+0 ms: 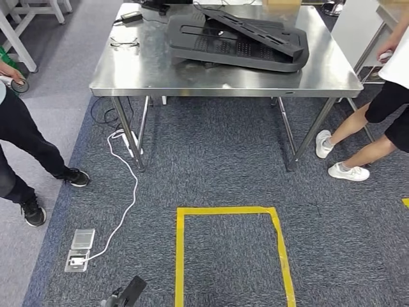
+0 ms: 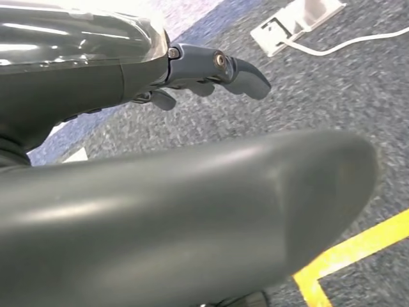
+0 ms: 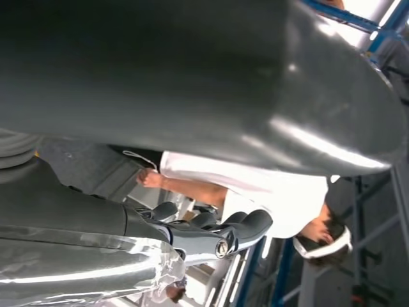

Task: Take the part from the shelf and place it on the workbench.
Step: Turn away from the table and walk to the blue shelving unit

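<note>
A big black flat part [image 1: 236, 43] lies on the steel workbench [image 1: 144, 70], with a long black piece [image 1: 250, 27] resting slantwise on top of it. Down at the picture's lower edge, the tip of my left hand [image 1: 124, 294] hangs over the carpet. In the left wrist view my left hand [image 2: 183, 198] holds nothing, its dark fingers [image 2: 217, 67] stretched out above the floor. My right hand [image 3: 193, 83] also holds nothing, its fingers [image 3: 227, 233] extended. Behind them stands a person in a white shirt [image 3: 270, 192].
A person in black trousers [image 1: 24, 147] stands left of the bench, and another in white sneakers [image 1: 348, 170] at its right. A white cable [image 1: 126, 192] runs to a floor socket [image 1: 79, 249]. Yellow tape [image 1: 231, 211] marks a square on the carpet. Glasses [image 1: 124, 42] lie on the bench.
</note>
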You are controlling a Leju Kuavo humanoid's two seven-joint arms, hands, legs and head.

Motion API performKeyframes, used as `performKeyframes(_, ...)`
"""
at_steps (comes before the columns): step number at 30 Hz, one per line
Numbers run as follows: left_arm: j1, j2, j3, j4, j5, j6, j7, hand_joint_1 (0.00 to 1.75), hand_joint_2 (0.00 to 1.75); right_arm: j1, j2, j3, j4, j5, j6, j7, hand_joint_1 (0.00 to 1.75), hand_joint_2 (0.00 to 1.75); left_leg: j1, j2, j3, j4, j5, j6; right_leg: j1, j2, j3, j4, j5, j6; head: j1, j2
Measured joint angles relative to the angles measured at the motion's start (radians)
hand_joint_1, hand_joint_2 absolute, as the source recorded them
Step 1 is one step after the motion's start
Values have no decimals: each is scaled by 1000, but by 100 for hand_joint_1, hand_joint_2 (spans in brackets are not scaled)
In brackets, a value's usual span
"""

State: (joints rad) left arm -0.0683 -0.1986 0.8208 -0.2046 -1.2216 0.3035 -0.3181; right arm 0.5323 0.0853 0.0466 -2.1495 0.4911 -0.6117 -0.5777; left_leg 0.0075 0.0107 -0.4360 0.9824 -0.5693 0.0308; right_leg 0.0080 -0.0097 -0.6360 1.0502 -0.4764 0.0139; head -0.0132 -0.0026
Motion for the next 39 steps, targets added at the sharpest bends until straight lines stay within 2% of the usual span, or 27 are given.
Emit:
performKeyframes(3, 0, -1, 4, 0, 7, -3, -2, 0, 0, -2, 4, -4, 0, 3, 6, 0, 0, 0, -1, 5, -39, 0, 35, 13, -8, 2, -29, 148, -142, 18, 2, 0)
performKeyframes(4, 0, 0, 6, 0, 8, -4, -3, 0, 0, -3, 4, -4, 0, 4, 7, 0, 0, 0, -1, 6, -54, 1, 46, 14, -10, 3, -35, 207, -165, 22, 2, 0)
performKeyframes(5, -1, 0, 7, 0, 9, -4, -3, 0, 0, -3, 5, -4, 1, 5, 8, 0, 0, 0, -2, 7, -69, 3, 57, 13, -11, 3, -30, 244, -163, 24, 2, 0)
performKeyframes(6, -1, 0, 8, 0, 10, -4, -3, 0, 0, -3, 5, -4, 1, 7, 10, 0, 0, 0, -2, 8, -84, 6, 67, 12, -12, 3, -12, 250, -140, 24, 1, 0)
performKeyframes(7, -1, 0, 9, 0, 11, -4, -3, 0, 0, -4, 5, -4, 1, 10, 11, 0, 0, 0, -2, 8, -99, 9, 76, 11, -13, 4, 22, 218, -108, 23, 1, 0)
performKeyframes(9, -1, 0, 12, 0, 17, -4, -6, 0, 0, -5, 6, -4, 0, 16, 14, 0, 0, 0, -4, 7, -119, 15, 91, 6, -12, 8, 132, 72, -67, 15, 1, 0)
performKeyframes(11, -2, 0, 17, 0, 26, -4, -12, 0, 0, -6, 6, -5, -4, 15, 14, 0, 0, 0, -7, 6, -131, 18, 108, -2, -8, 11, 221, -69, -76, 4, 0, 0)
performKeyframes(12, -3, 0, 20, 0, 29, -4, -14, 0, 0, -6, 6, -5, -5, 14, 14, 0, 0, 0, -7, 5, -137, 19, 118, -8, -5, 12, 238, -104, -83, -1, 0, 0)
performKeyframes(14, -1, 0, 23, 0, 29, -4, -15, 0, 0, -6, 7, -5, -7, 14, 14, 0, 0, 0, -4, 4, -152, 20, 125, -19, -4, 9, 225, -116, -72, -14, -1, 0)
performKeyframes(15, 1, 0, 24, 0, 29, -4, -15, 0, 0, -6, 8, -5, -7, 14, 15, 0, 0, 0, -3, 2, -162, 34, 104, -24, -5, 6, 213, -116, -61, -24, -1, 0)
performKeyframes(17, 2, 0, 26, 0, 29, -4, -14, 0, 0, -6, 10, -6, -8, 13, 15, 0, 0, 0, -2, -1, -188, 114, 10, -30, -7, 0, 182, -113, -39, -39, -2, 0)
performKeyframes(18, 3, 0, 27, 0, 28, -4, -14, 0, 0, -6, 11, -7, -8, 12, 15, 0, 0, 0, -2, -2, -201, 178, -40, -32, -6, -1, 164, -107, -30, -43, -3, 0)
performKeyframes(19, 2, 0, 29, 0, 28, -4, -14, 0, 0, -6, 12, -7, -8, 10, 15, 0, 0, 0, -2, -2, -211, 243, -73, -34, -5, -2, 146, -99, -23, -44, -3, 0)
performKeyframes(20, 2, 0, 30, 0, 29, -3, -16, 0, 0, -7, 12, -7, -8, 8, 15, 0, 0, 0, -2, -2, -213, 291, -80, -35, -4, -3, 127, -89, -16, -44, -3, 0)
performKeyframes(21, 2, 1, 33, 0, 30, -1, -17, 0, 0, -9, 13, -7, -8, 6, 15, 0, 0, 0, -2, -2, -202, 312, -64, -34, -3, -4, 107, -78, -10, -44, -3, 0)
performKeyframes(22, 1, 1, 35, 0, 33, 0, -20, 0, 0, -12, 13, -7, -8, 3, 15, -1, 0, 0, -2, -2, -177, 298, -34, -33, -3, -4, 87, -66, -5, -42, -3, 0)
performKeyframes(24, -1, 1, 39, 0, 34, 2, -23, 0, 0, -24, 13, -7, -6, -1, 15, -1, 0, 0, -3, -2, -92, 186, 11, -28, -1, -3, 53, -43, 3, -37, -3, 0)
performKeyframes(26, -4, 2, 40, 0, 31, 3, -25, 0, 0, -39, 14, -7, -3, 2, 15, 0, 0, 0, -5, -2, -13, 55, 0, -23, 1, -2, 32, -28, 13, -29, -3, 0)
performKeyframes(27, -5, 2, 40, 0, 30, 3, -26, 0, 0, -50, 14, -7, 1, 5, 15, 0, 0, 0, -6, -3, 5, 18, -11, -21, 2, -2, 24, -24, 21, -23, -2, 0)
performKeyframes(29, -6, 2, 41, 0, 35, 3, -27, 0, 0, -71, 13, -7, 11, 15, 12, 3, 0, 87, -5, -2, 0, -1, -10, -14, 1, -1, 13, -21, 32, -12, -2, 0)
performKeyframes(31, -6, 2, 41, 0, 42, 4, -28, 0, 0, -87, 13, -7, 22, 28, 5, 8, 0, 175, -1, 0, -12, -4, 5, -2, -2, 2, -4, 13, 0, 3, 0, 0)
performKeyframes(34, -5, 2, 43, 0, 45, 3, -27, 0, 0, -98, 13, -7, 38, 45, -9, 20, 0, 175, 1, -2, -32, -3, 23, 5, -10, 4, -59, 188, -109, 20, 1, 0)
performKeyframes(35, -4, 2, 44, 0, 45, 3, -25, 0, 0, -98, 13, -7, 43, 49, -12, 22, 0, 175, 1, -5, -37, -2, 28, 5, -12, 4, -67, 233, -127, 23, 1, 0)
performKeyframes(36, -3, 2, 45, 0, 44, 3, -23, 0, 0, -98, 12, -7, 46, 53, -15, 23, 0, 175, 0, -9, -41, -2, 32, 4, -13, 5, -59, 242, -125, 24, 1, 0)
performKeyframes(37, -2, 2, 46, 0, 44, 3, -21, 0, 0, -97, 12, -7, 49, 57, -18, 24, 0, 175, 1, -14, -44, -1, 35, 3, -14, 6, -33, 211, -106, 23, 1, 0)
performKeyframes(38, -2, 2, 47, 0, 44, 3, -19, 0, 0, -96, 12, -7, 51, 59, -20, 25, 0, 175, 1, -20, -44, -1, 37, 1, -14, 14, 9, 145, -73, 21, 1, 0)
performKeyframes(39, -3, 2, 48, 0, 43, 3, -18, 0, 0, -94, 12, -6, 52, 61, -22, 26, 0, 175, 1, -26, -47, -1, 38, -1, -14, 35, 52, 73, -46, 15, 1, 0)
